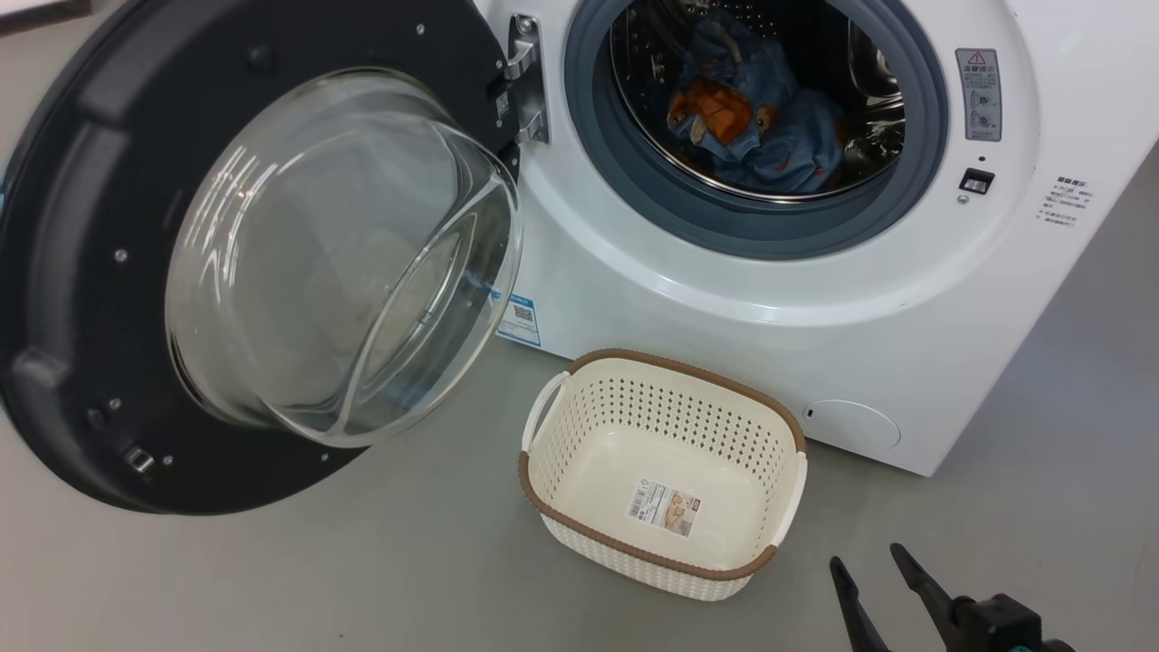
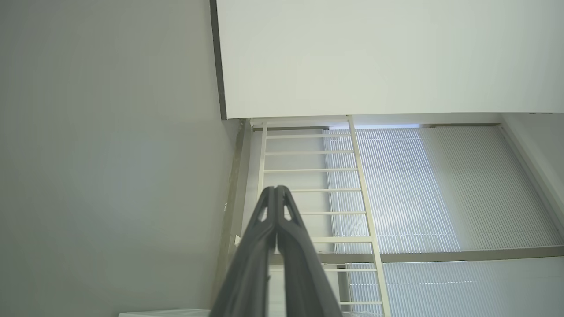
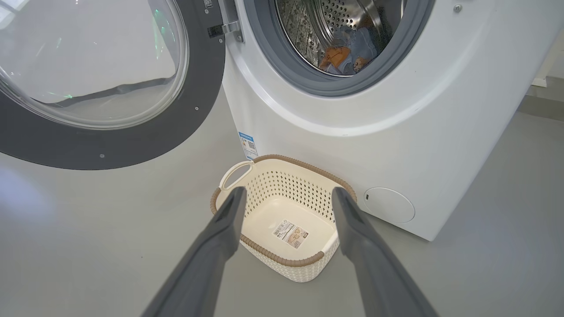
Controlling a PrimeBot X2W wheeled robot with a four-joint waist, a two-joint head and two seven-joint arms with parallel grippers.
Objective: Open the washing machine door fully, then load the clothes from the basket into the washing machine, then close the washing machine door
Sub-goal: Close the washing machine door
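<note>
Dimly, clothes (image 1: 770, 136) deep inside drum (image 1: 871, 81).

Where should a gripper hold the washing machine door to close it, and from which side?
Probably the black rim of the washing machine door at its free edge, opposite the hinge, coming from the left; the bulging glass is too round.

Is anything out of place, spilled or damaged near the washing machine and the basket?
Nothing stands out. The clothes lie wholly behind the gasket, and none has spilled on the floor. The basket stands upright and empty. The door hangs open with its glass whole.
</note>
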